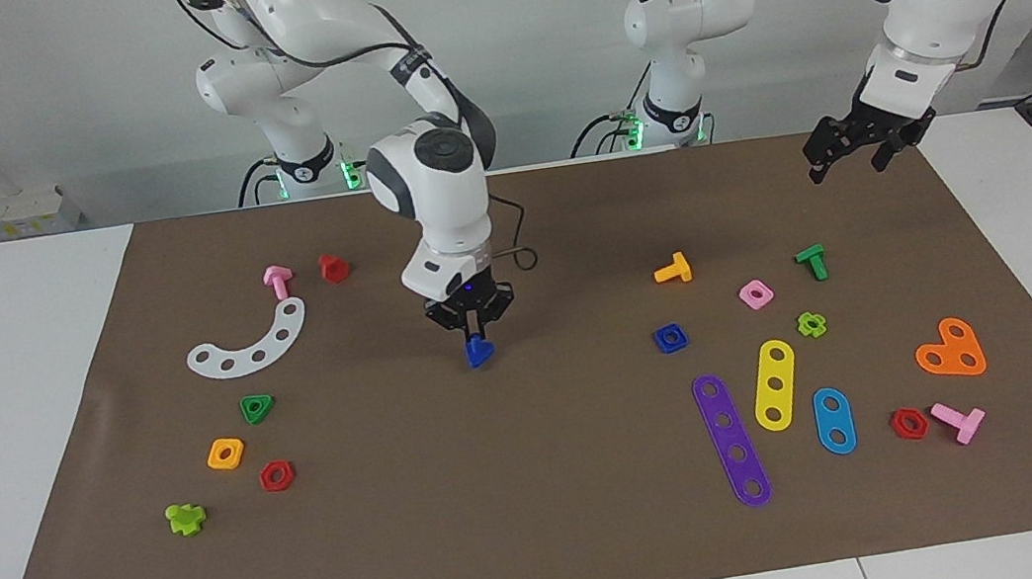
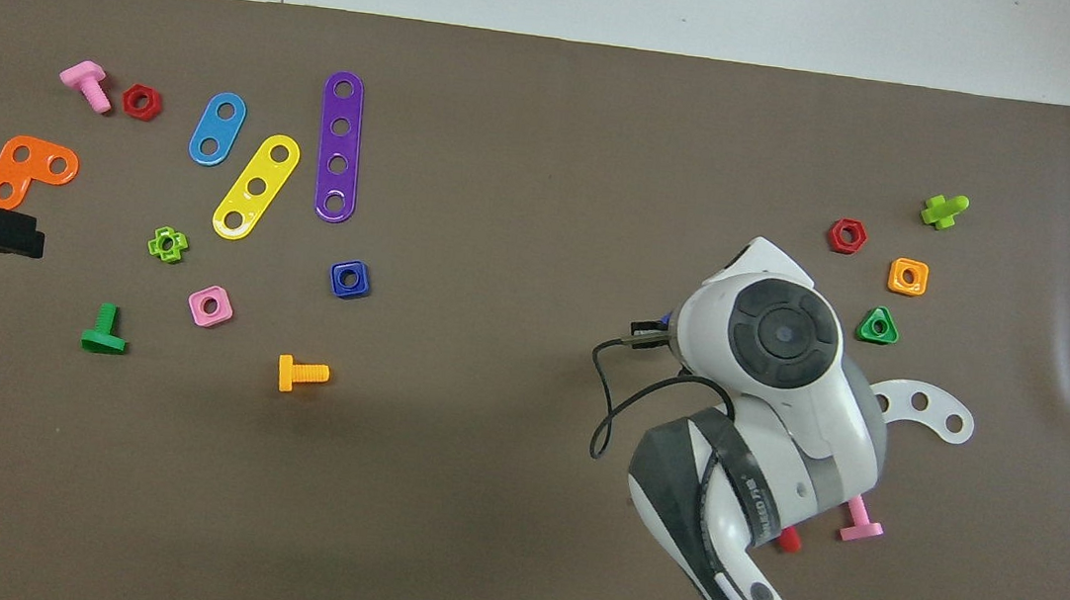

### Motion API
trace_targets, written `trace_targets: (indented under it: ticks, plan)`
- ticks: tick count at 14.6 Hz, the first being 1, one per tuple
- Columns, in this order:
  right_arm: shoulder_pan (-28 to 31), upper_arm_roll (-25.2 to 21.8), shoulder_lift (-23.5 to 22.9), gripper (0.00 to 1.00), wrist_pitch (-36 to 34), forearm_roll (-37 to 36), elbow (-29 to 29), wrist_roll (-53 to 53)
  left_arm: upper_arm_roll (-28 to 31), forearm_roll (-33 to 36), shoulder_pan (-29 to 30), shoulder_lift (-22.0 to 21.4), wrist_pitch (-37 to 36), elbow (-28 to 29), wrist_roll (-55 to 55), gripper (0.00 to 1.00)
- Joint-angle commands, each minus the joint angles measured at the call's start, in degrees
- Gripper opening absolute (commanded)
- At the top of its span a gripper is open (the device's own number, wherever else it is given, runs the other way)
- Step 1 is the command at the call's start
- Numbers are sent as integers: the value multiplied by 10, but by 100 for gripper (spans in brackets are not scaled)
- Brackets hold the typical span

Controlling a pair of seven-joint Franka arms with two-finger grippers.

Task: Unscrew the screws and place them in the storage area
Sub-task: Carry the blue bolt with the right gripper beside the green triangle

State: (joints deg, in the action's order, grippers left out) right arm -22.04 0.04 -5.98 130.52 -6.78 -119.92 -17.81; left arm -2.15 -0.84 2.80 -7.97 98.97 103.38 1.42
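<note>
My right gripper (image 1: 478,336) is shut on the small blue bolt (image 1: 479,351) and holds it, head down, just above the middle of the brown mat (image 1: 550,544). In the overhead view the right wrist covers the gripper, and only a sliver of the blue bolt (image 2: 665,320) shows at its edge. My left gripper (image 1: 848,164) is open and empty, raised over the mat's edge at the left arm's end. Only its dark fingers (image 2: 5,230) show in the overhead view.
At the right arm's end lie a white curved plate (image 1: 254,342), a pink bolt (image 1: 278,281), a red bolt (image 1: 334,268), a green triangular nut (image 1: 257,407), an orange nut (image 1: 226,453), a red nut (image 1: 276,475) and a lime bolt (image 1: 186,518). A blue square nut (image 1: 671,338), an orange bolt (image 1: 673,269) and coloured strips lie toward the left arm's end.
</note>
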Motion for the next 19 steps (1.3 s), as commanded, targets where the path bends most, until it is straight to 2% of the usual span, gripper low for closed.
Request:
trace_targets:
  ticks: [1,5,9,14,15,16,17,19]
  plan:
    - [59,7,61,0,5,2,-61,87,-1,7,-2,16,-8,-23,3,100]
    - [124,7,69,0,11,4,-86,226,-2,8,-4,17,-25,-27,3,100]
    - [165,7,41,0,64,5,-93,235,-4,16,-7,19,-42,-40,3,100]
    - [189,7,8,0,108,6,-92,231,-4,17,-8,53,-94,-117,3,100]
    - [189,7,8,12,108,6,-92,230,-5,16,-8,59,-103,-128,4,100]
    - [188,7,8,77,107,6,-92,229,-5,15,-8,66,-112,-142,4,100]
    - [188,7,9,100,103,6,-89,226,-5,12,-8,74,-119,-156,4,100]
    - [188,7,21,100,89,7,-83,223,-5,9,-10,86,-126,-177,4,100]
